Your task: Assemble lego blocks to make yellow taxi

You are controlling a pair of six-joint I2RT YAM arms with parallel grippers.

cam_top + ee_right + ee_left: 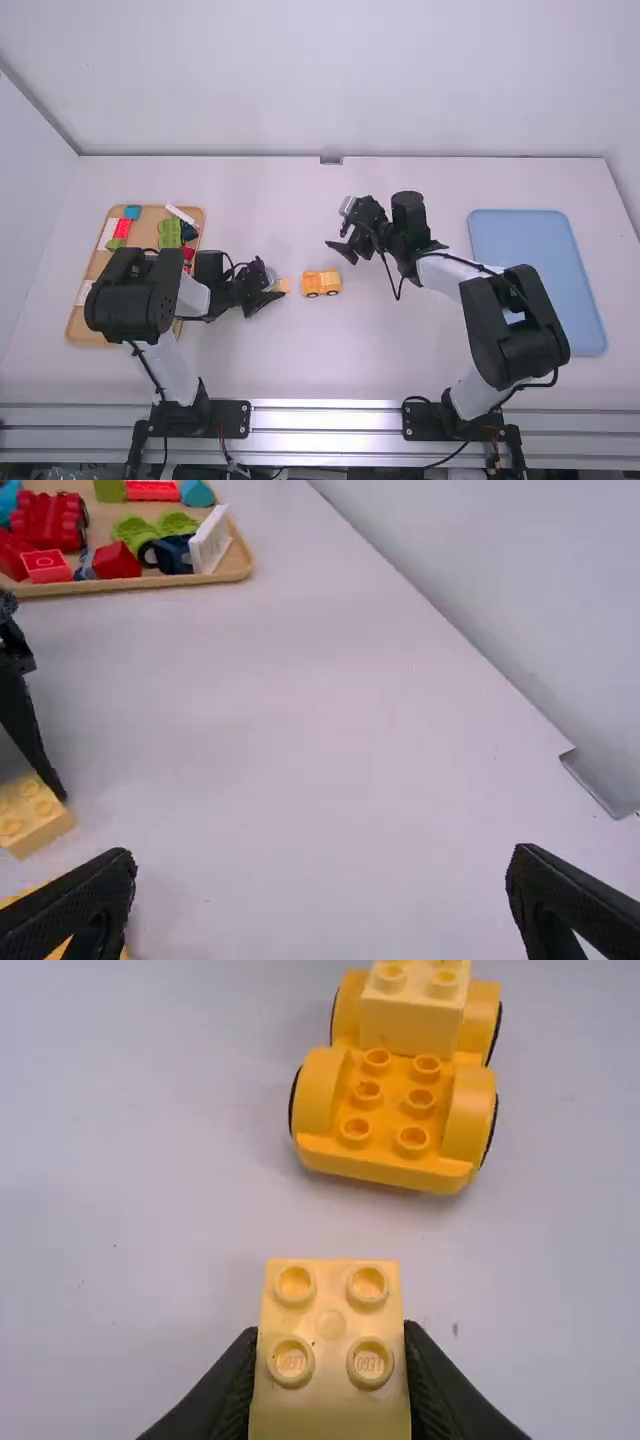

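My left gripper [268, 290] is low over the table, left of the taxi base, and shut on a pale yellow block [283, 286]. In the left wrist view the left gripper [332, 1380] pinches this yellow block [333, 1345], its four studs facing up. The orange-yellow wheeled base [321, 283] stands on the table just to the right; on the wheeled base [388, 1125] sits another pale yellow block [414, 1015] at one end, with bare studs at the other. Up and right of the base, my right gripper [338, 246] is open and holds nothing; the right gripper [320, 880] has widely parted fingers.
A wooden tray [86, 331] with red, green, blue and white pieces lies at the left, partly under the left arm. A blue tray [541, 270] lies at the far right. The wall rises behind the table's back edge.
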